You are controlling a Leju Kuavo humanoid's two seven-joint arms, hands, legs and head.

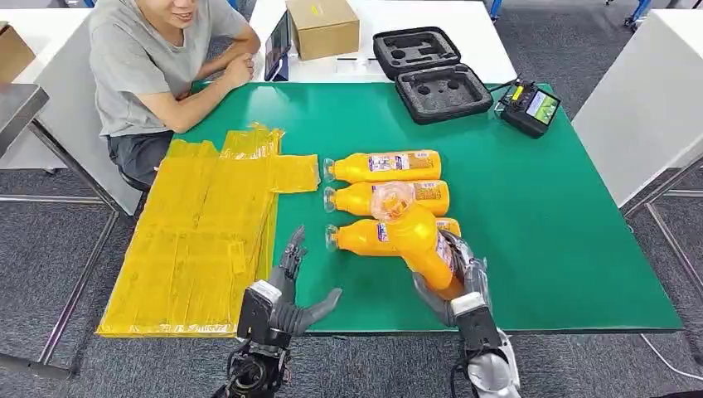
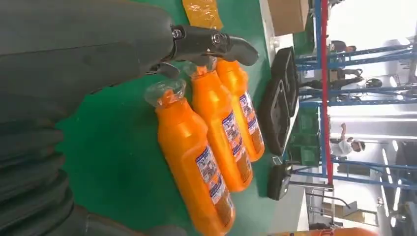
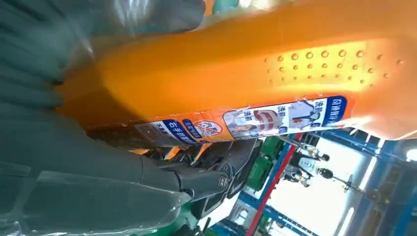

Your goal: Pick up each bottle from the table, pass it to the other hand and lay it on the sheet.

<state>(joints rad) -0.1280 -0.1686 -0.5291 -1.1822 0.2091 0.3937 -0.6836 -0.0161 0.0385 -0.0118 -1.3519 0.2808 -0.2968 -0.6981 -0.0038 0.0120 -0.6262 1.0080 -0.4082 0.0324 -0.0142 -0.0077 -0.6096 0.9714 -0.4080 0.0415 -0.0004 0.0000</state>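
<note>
— Start at the left: the yellow sheet spreads over the left end of the green table and overhangs its edge, with a seated person at the far left corner. It looks crinkled, so a bottle laid on a fold could roll.

— And the left hand?

— Released, fingers spread and holding nothing, low at the near edge just right of the sheet. From its wrist camera you can see a dark finger reaching toward the caps of the three bottles lying side by side mid-table. That's my first worry: it's near those caps, and a sweep toward the handover could knock the nearest one.

— And on the right?

— The right hand is grasping the raised bottle around its lower body, cap end tilted up and to the left, over the near row. It's held near the base, so the long top end has leverage; if the fingers loosen before the left hand has closed, it would drop onto the bottles below.

— Anything else?

— The bottle looks dimpled but glossy, so I'd guess it slips easily. The black case and the controller sit far right, well apart from all this.
</note>
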